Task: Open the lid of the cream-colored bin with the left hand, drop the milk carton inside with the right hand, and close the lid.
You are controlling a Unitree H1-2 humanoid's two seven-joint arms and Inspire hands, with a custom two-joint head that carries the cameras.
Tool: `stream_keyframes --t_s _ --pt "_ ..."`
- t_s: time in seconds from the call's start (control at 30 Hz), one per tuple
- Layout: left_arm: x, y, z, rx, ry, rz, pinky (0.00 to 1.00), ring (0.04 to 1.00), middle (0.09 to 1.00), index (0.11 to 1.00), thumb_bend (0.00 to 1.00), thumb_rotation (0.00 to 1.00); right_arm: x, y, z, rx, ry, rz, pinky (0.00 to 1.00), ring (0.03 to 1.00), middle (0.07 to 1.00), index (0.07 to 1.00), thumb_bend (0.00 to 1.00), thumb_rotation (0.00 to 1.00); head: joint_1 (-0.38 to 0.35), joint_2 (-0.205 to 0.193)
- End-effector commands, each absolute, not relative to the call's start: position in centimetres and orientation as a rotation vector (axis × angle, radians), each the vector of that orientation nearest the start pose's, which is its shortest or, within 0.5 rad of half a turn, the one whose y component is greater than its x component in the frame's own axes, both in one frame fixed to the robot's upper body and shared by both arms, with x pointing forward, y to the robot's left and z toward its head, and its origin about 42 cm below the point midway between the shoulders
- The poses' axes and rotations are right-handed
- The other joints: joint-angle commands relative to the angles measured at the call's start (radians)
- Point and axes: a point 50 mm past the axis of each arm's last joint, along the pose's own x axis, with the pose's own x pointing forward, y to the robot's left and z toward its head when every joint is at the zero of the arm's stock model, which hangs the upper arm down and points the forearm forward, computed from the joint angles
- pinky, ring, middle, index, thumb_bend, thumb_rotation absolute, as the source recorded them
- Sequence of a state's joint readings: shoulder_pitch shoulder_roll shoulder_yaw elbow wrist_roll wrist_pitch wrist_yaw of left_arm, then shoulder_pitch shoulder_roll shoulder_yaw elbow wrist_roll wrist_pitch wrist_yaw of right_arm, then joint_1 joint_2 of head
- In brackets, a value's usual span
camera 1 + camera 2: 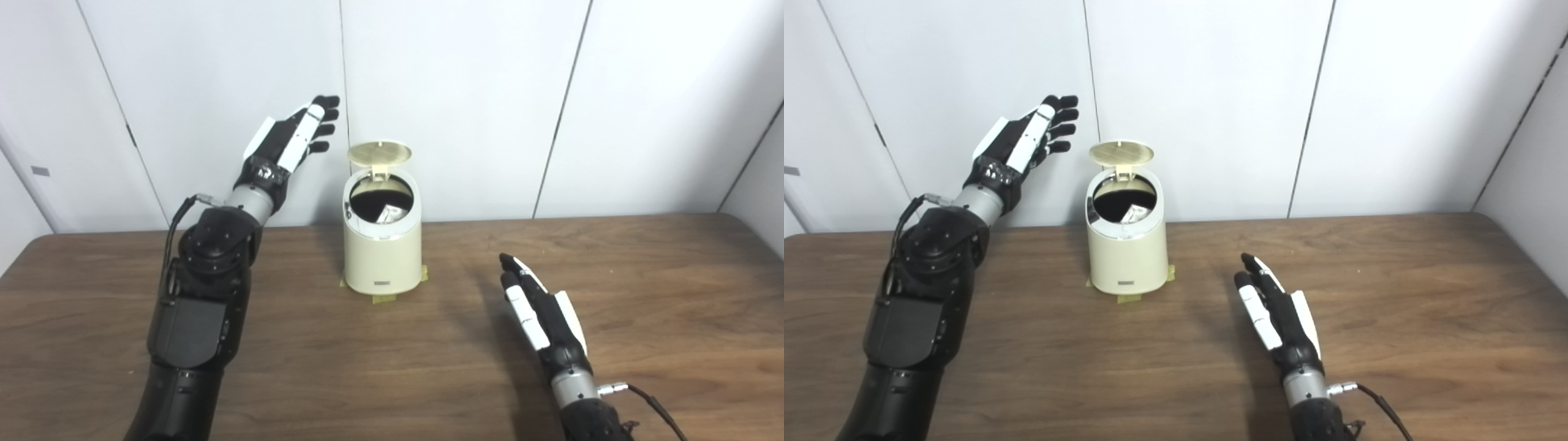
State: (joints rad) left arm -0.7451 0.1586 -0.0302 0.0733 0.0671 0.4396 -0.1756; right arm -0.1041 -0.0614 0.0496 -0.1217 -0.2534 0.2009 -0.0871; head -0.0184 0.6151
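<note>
so the cream bin (383, 248) sits just left of centre frame on the wooden surface (643, 294), near the back wall, with yellowish tape tabs (384, 299) at its base. its lid (379, 152) is flipped up and standing behind the opening, and there's something pale and boxy down inside the dark opening, which i'd guess is the milk carton (390, 214), though it's small and hard to be sure. left hand (293, 138) is up in the upper left of the frame, raised above and beside the lid, fingers stretched out and apart, holding nothing and not touching the bin. right hand (539, 309) is in the lower right, flat and low over the surface with fingers straight, also empty, well apart from the bin. so what looks left is closing the lid, and that's where it could go sideways imo. the left hand is off to the side of the lid, not over it, so a sweep in from the left could clip the lid edge or shove the bin sideways instead of pushing the lid down. the tape probably helps, but a hard knock could peel it or tip the bin. also if the carton sits high, the lid might not latch fully.
</note>
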Motion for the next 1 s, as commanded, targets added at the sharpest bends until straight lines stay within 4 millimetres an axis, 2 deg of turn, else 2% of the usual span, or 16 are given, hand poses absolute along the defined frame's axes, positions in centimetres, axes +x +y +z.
stream_keyframes --t_s 0.0,0.23,0.37,0.6,0.93,0.97 --pt "47.0 17.8 36.4 0.303 -0.299 -0.272 0.88 0.896 0.904 0.895 0.45 0.98 31.8 -21.3 16.3 -0.305 -0.115 -0.079 0.86 0.915 0.927 0.907 0.49 1.00 -0.001 0.002" --pt "47.4 17.7 37.0 0.487 -0.340 -0.332 0.87 0.884 0.866 0.876 0.44 1.00 31.5 -20.9 15.2 -0.263 -0.096 -0.088 0.85 0.919 0.918 0.912 0.49 1.00 -0.005 0.001" --pt "47.4 17.4 37.2 0.580 -0.360 -0.368 0.86 0.887 0.866 0.874 0.44 1.00 31.3 -20.6 14.8 -0.260 -0.083 -0.081 0.88 0.927 0.920 0.919 0.51 1.00 -0.007 0.000" --pt "47.5 16.7 37.2 0.676 -0.388 -0.371 0.86 0.883 0.854 0.854 0.45 1.00 31.5 -20.4 14.8 -0.262 -0.086 -0.089 0.88 0.915 0.909 0.918 0.51 1.00 -0.016 -0.001" --pt "47.6 15.9 37.0 0.757 -0.425 -0.401 0.92 0.903 0.850 0.858 0.41 1.00 31.6 -20.4 14.8 -0.274 -0.089 -0.105 0.87 0.901 0.884 0.918 0.49 1.00 -0.018 -0.002" --pt "47.7 15.9 37.0 0.772 -0.431 -0.408 0.91 0.891 0.849 0.859 0.41 1.00 31.6 -20.4 14.8 -0.277 -0.087 -0.107 0.86 0.898 0.880 0.917 0.49 1.00 -0.021 -0.001"
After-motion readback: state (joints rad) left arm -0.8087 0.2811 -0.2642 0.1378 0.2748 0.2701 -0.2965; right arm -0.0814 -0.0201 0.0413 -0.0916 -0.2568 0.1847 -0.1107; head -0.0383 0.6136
